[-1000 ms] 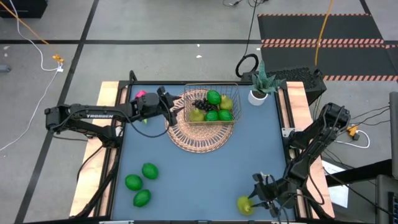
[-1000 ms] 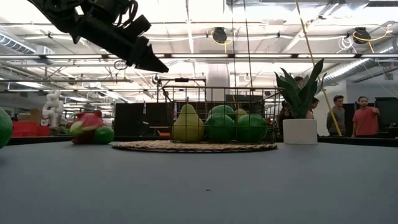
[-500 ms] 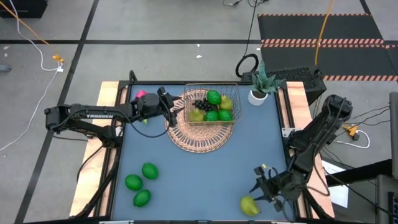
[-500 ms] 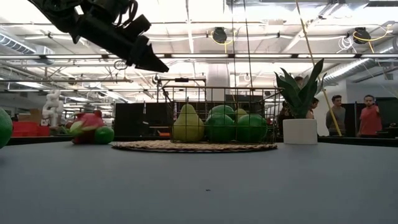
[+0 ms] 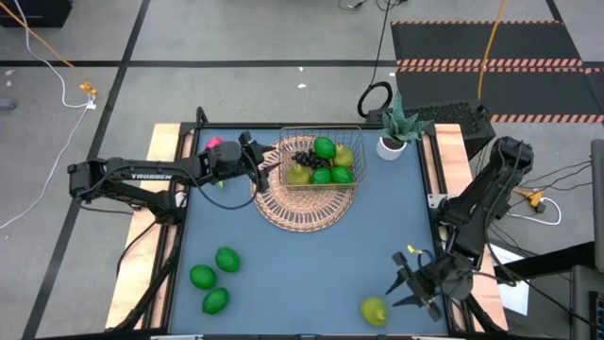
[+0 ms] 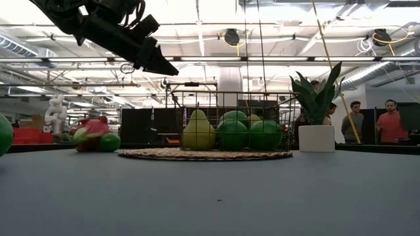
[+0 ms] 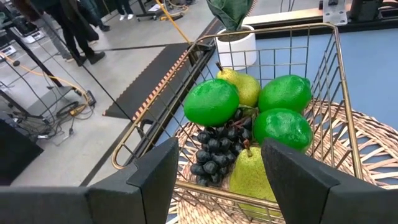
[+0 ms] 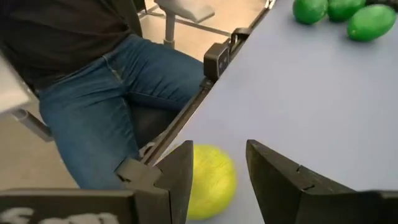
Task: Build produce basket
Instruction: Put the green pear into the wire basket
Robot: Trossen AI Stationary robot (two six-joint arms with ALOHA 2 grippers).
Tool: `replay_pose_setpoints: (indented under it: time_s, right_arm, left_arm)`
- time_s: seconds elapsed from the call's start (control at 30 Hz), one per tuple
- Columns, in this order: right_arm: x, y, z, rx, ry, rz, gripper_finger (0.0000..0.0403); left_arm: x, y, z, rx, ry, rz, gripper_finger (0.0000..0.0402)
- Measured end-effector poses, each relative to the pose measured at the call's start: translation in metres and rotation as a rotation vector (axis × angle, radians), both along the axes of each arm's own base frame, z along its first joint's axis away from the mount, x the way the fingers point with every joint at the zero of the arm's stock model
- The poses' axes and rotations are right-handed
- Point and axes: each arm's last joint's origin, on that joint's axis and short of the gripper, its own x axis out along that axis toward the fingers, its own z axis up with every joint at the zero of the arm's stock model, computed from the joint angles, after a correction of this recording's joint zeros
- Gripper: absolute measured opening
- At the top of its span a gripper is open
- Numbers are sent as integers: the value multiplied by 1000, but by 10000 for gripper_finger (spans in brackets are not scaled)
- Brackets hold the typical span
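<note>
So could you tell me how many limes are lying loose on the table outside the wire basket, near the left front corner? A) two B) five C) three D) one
C: the high view shows three limes clustered on the blue table, apart from the wire basket.

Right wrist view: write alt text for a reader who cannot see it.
The right arm's tool, fingers apart and empty, hovers just in front of a round yellow-green pear lying near the edge of the blue-grey table. Three round green limes sit far across the table, and a seated person in blue jeans is beside it.
</note>
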Motion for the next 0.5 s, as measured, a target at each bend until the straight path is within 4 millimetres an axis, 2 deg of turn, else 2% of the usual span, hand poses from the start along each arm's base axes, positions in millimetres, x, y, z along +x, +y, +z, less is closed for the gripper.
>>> replay_pose_setpoints:
  time_s: [0.27, 0.5]
  right_arm:
    - [7, 12, -5, 56, -19, -5, 141]
    - [14, 27, -25, 50, 4, -9, 141]
  left_arm:
    - [0, 0, 0, 5, 0, -2, 232]
    - [0, 0, 0, 3, 0, -1, 232]
